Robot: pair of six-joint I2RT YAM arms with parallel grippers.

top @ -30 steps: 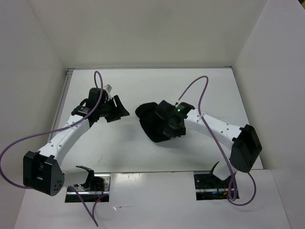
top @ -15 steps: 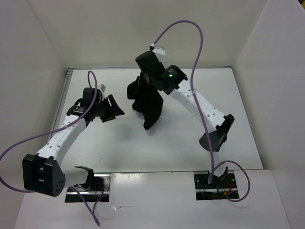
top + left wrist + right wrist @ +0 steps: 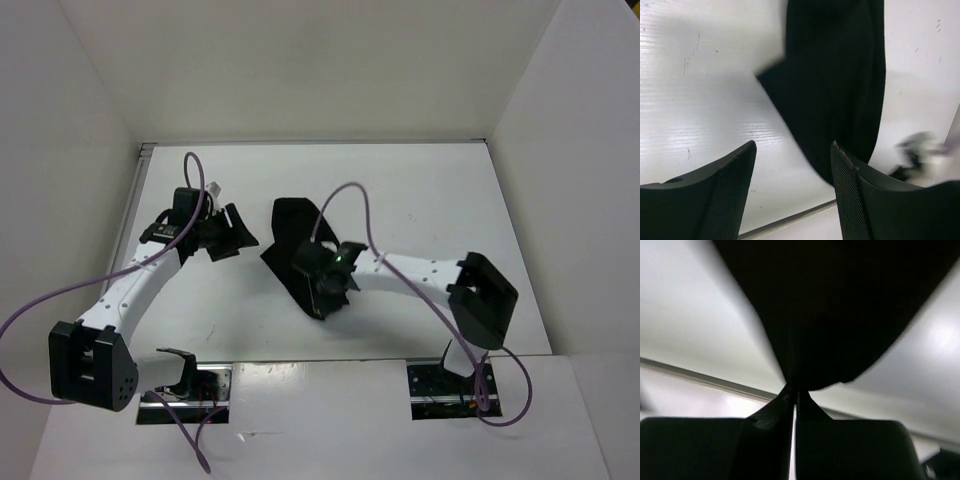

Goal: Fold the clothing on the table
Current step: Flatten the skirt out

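The black clothing (image 3: 288, 238) lies stretched on the white table (image 3: 430, 200) near its middle, running from the back toward the front. My right gripper (image 3: 322, 292) is shut on its near end; the right wrist view shows the pinched clothing (image 3: 840, 310) spreading out from the closed fingertips (image 3: 795, 390). My left gripper (image 3: 238, 232) stands open just left of the garment, apart from it. In the left wrist view the clothing (image 3: 840, 85) hangs beyond the spread fingers (image 3: 735, 175), with bare table between them.
White walls (image 3: 300, 70) border the table on the left, back and right. The table's left edge strip (image 3: 133, 205) runs beside my left arm. Purple cables (image 3: 350, 200) loop over both arms.
My right gripper lifted the clothing high toward the back half a second ago, and has now swung down and forward, laying the garment out lower. My left gripper has hardly moved.
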